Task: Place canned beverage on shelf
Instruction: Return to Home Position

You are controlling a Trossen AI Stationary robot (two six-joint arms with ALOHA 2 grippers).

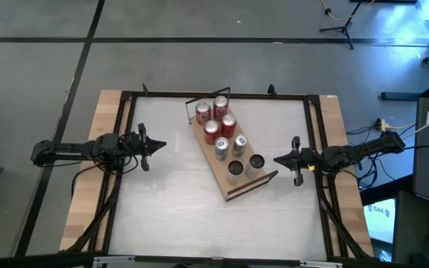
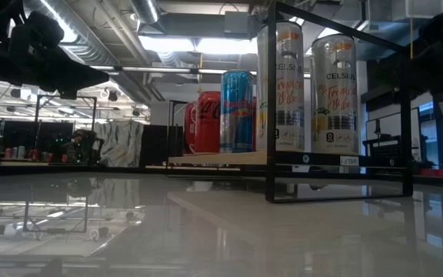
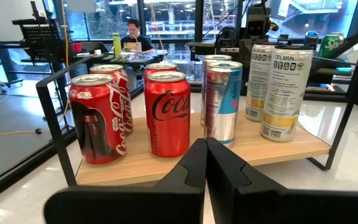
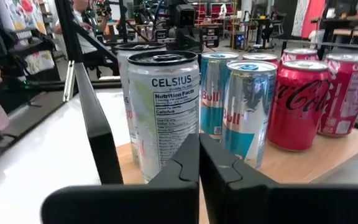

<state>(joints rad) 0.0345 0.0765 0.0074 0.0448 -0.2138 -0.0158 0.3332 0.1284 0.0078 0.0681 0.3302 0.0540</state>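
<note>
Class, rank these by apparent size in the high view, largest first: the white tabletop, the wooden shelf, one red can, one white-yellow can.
1. white tabletop
2. shelf
3. red can and white-yellow can, tied: seen from above, their tops look alike.

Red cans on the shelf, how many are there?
4, in a two-by-two block at one end of the shelf: two red cans outermost, two beside the blue cans. None look hidden.
</note>
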